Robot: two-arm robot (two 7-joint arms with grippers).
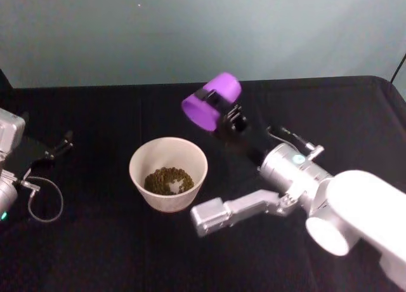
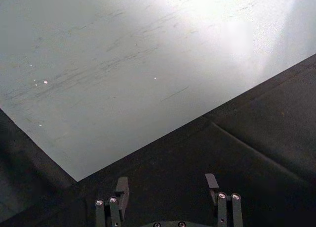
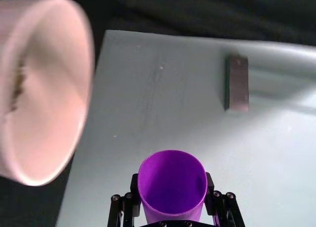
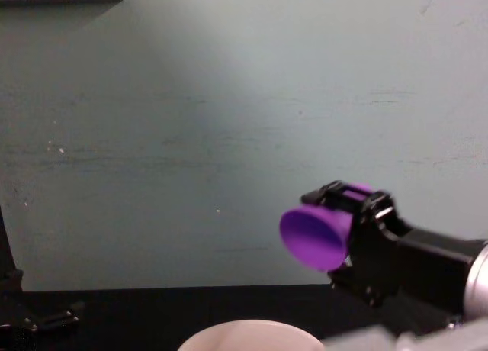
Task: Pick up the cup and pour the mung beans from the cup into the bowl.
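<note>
**Between the jaws: purple cup, tipped, beans already lying in the bowl**

Between the jaws of the right gripper [image 1: 223,109] you are holding the cup [image 1: 212,102], clamped across its wall, one finger on each side. It is lying nearly on its side, mouth turned toward the bowl [image 1: 168,173]. Seen from the right wrist, its inside is looking empty.

Item: bowl. It is sitting below the jaws and a little to their left, apart from the cup. The mung beans [image 1: 168,180] are lying as a loose heap in its bottom.

Item: left gripper [image 2: 167,195]. It is resting parked far to the left over the black cloth [image 1: 95,254], jaws standing wide apart with nothing between them.

Handling note: judging by the empty cup and the filled bowl, the pour is looking finished or close to it. If any beans are clinging inside, you are best keeping the mouth over the bowl's rim while tilting further, slowly, so no strays are falling on the cloth. Keep the clamp firm; the smooth tapered wall may be slipping.

Markings: no brand, label or readable writing is showing on the cup, bowl or grippers.
</note>
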